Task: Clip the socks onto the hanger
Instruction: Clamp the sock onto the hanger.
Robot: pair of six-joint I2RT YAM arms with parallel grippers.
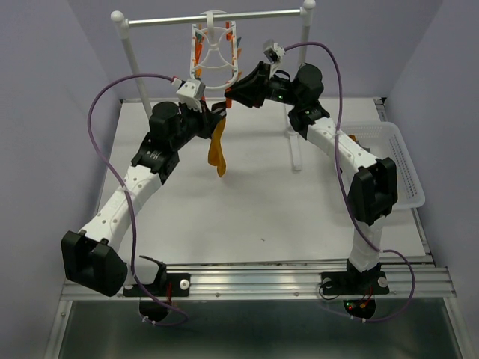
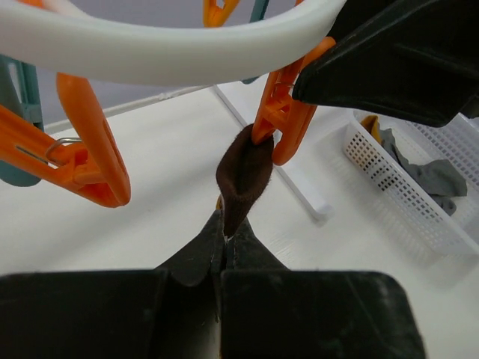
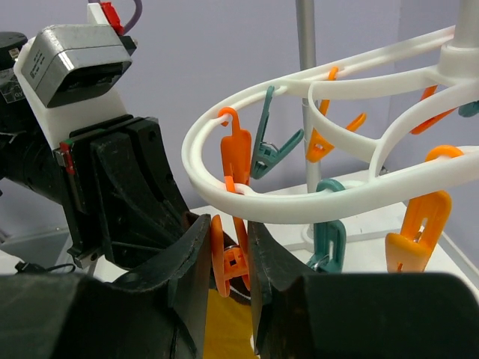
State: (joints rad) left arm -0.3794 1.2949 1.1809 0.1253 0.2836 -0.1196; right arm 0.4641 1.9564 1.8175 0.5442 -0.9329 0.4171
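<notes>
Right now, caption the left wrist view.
Left arm's jaws pinch the sock, dark cuff at the hanger's orange clip.

From my end: hanger (image 3: 299, 209) is smooth white plastic with a slight sheen. Clip (image 2: 288, 123) is glossy orange moulded plastic. Sock (image 2: 241, 176) cuff reads as dark fuzzy knit, matt; the body is mustard cloth. Left gripper (image 2: 224, 228) and right gripper (image 3: 228, 232) fingers look matt black plastic, faintly grained. Basket (image 2: 389, 179): white perforated plastic. Rail (image 1: 217, 18): shiny metal bar. Table (image 1: 284, 217): matt white.

The top camera looks down from high behind, while both wrist cameras face the same hanger (image 2: 150, 52) close up.
</notes>
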